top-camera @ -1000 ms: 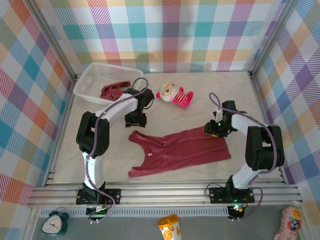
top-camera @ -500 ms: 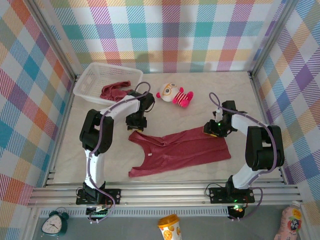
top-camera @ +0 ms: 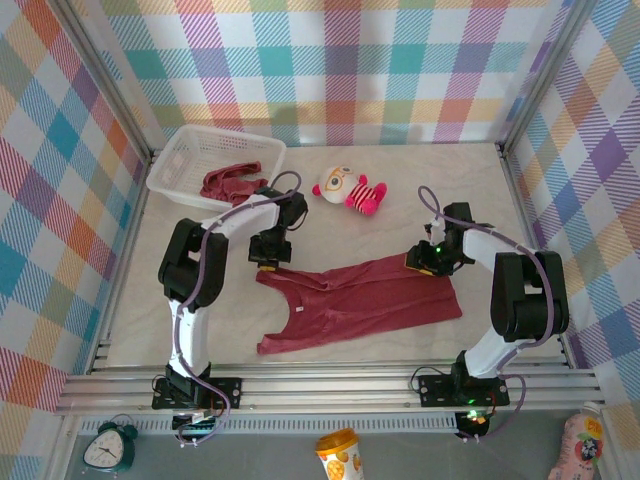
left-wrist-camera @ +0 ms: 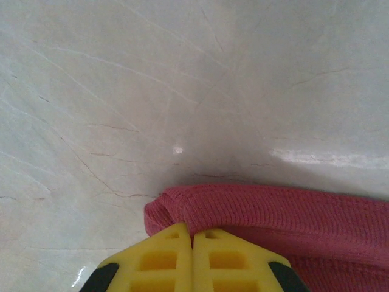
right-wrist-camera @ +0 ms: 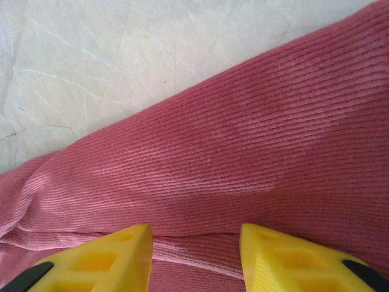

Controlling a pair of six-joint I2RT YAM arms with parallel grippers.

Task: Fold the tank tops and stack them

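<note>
No legible text or labels

The left arm and the right arm are built of bulky black joint housings joined by white links, with a pale lilac cable looped along each. The fingers are moulded in yellow, with recessed square pockets and black outer corners.

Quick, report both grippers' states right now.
Left gripper: closed, pinching the edge of the spread tank top.
Right gripper: open, with its fingers apart just above the same top.
</note>
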